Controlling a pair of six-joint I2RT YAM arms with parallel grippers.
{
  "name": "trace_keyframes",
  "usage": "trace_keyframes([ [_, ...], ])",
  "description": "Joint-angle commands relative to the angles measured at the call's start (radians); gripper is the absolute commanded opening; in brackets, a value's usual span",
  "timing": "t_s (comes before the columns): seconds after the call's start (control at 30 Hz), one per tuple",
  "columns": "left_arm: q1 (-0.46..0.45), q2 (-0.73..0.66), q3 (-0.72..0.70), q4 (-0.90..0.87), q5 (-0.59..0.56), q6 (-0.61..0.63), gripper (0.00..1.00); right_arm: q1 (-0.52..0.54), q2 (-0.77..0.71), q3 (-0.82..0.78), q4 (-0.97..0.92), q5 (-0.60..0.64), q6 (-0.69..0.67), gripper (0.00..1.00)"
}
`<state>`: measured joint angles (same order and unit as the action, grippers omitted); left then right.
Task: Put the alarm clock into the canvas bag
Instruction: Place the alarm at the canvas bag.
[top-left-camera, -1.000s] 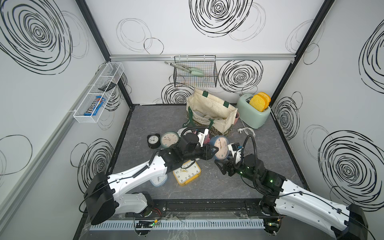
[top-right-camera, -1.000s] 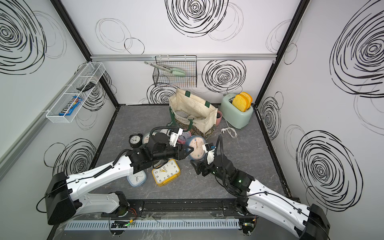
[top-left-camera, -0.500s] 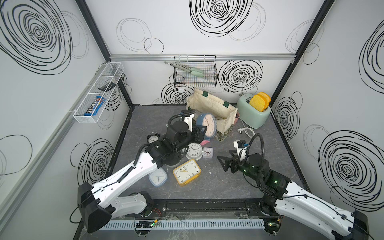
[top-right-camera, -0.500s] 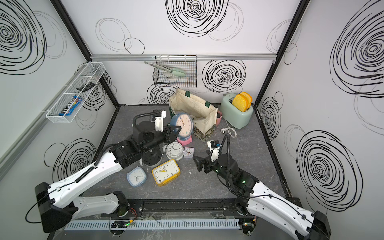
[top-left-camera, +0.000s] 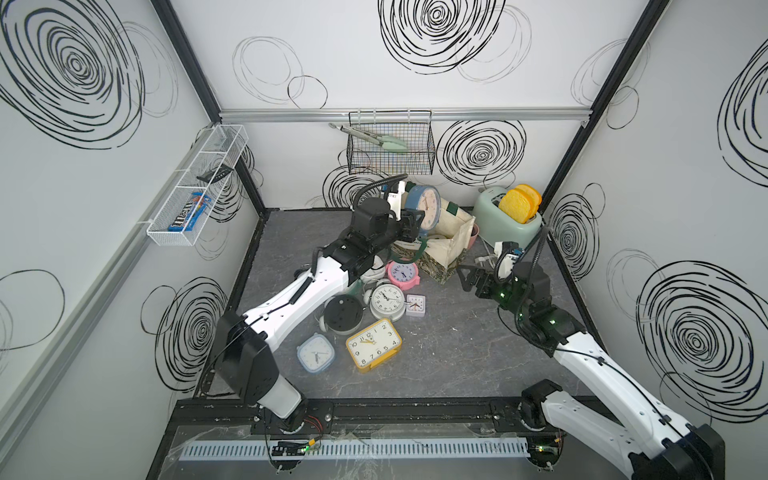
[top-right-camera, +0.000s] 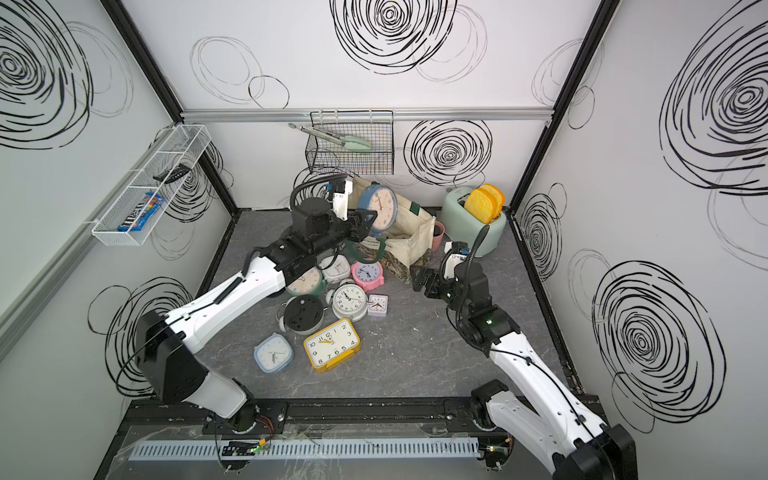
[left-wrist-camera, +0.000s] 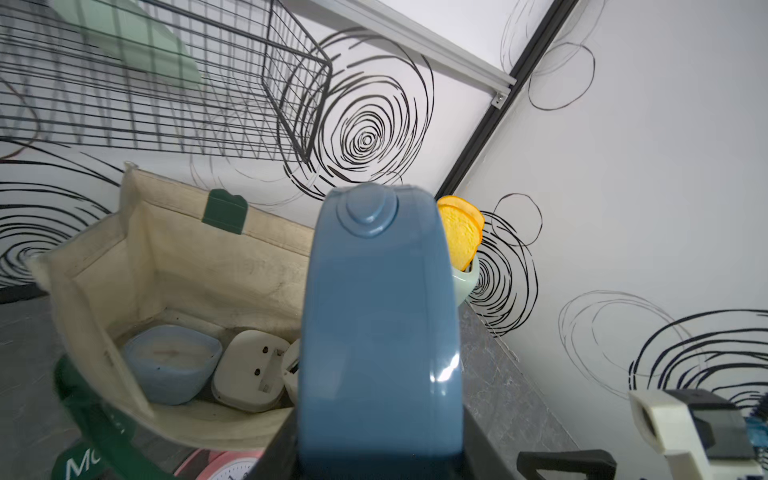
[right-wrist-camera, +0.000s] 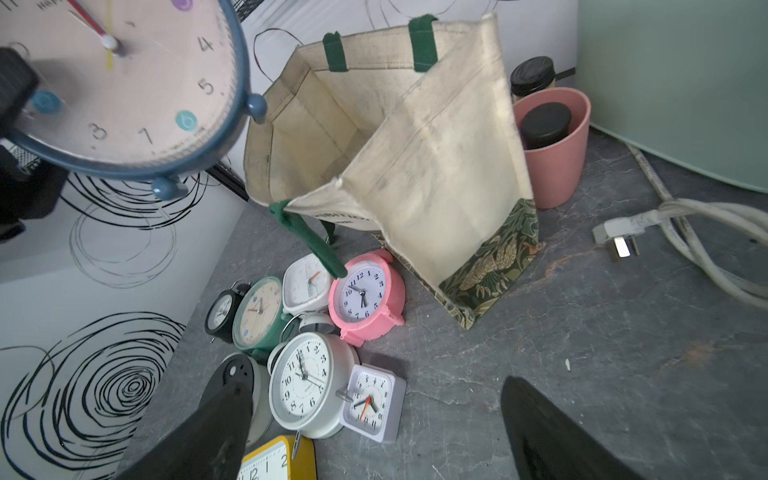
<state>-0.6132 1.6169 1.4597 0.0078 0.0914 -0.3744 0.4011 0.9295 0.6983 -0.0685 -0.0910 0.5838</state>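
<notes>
While over the canvas bag (top-left-camera: 454, 243) — alarm clock (top-left-camera: 424, 204) pinched in left jaws — right jaws spread.

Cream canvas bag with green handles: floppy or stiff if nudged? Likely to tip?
Probably floppy: the cream canvas bag sags inward at one wall and its dark green handle droops. Probably hard to tip: boxy base, with two small clocks already lying inside as ballast.
</notes>
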Motion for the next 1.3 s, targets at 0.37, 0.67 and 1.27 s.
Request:
trace_keyframes([
  [0.37,0.014,0.294,0.214,0.054,0.154,0.196,0.26,-0.086,0.358,0.302,0.058,0.006,0.089,1.00],
  [0.67,0.017,0.447,0.372,-0.109,0.180,0.257,0.26,-0.108,0.543,0.431,0.032,0.000,0.084,0.90],
  [1.27,0.016,0.500,0.543,-0.333,0.206,0.260,0.73,-0.132,0.600,0.497,0.007,-0.086,0.083,0.14],
])
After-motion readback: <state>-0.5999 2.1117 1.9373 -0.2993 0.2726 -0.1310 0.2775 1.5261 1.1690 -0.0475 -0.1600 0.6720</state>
